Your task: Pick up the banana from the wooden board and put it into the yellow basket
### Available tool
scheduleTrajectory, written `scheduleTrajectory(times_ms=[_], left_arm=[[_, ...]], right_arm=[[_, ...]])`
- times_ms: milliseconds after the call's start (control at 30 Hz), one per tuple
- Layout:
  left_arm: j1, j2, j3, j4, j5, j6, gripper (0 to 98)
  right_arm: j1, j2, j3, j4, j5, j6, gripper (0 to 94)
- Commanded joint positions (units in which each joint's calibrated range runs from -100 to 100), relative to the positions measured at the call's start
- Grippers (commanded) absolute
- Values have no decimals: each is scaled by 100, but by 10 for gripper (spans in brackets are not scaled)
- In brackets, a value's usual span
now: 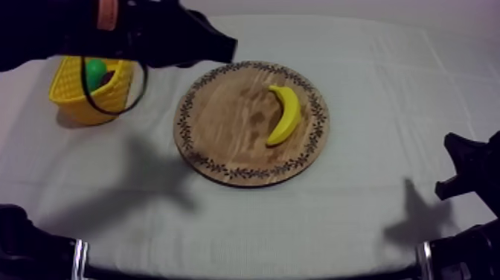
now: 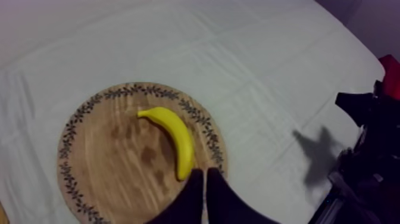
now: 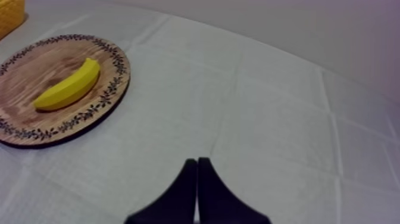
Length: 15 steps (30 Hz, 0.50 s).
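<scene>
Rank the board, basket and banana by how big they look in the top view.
1. board: largest by far.
2. basket: smaller; the left arm covers part of it, so its full size is unsure.
3. banana: smallest, lying on the board.

Your banana [image 1: 285, 114] lies on the wooden board [image 1: 216, 126]; the yellow basket [image 1: 71, 100] stands apart.
You see it flat, curved and plain yellow on the board's right half, inside the patterned rim, with the upright basket well off to the board's left.
</scene>
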Motion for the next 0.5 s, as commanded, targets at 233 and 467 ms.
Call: scheduleTrajectory(times_ms=[233, 467], left_arm=[[240, 1471, -1890, 70, 1447, 361, 1], [201, 2471, -3033, 110, 2210, 696, 24]], right_arm=[[1, 0, -3, 1, -6, 16, 3], [1, 0, -3, 1, -6, 17, 3]])
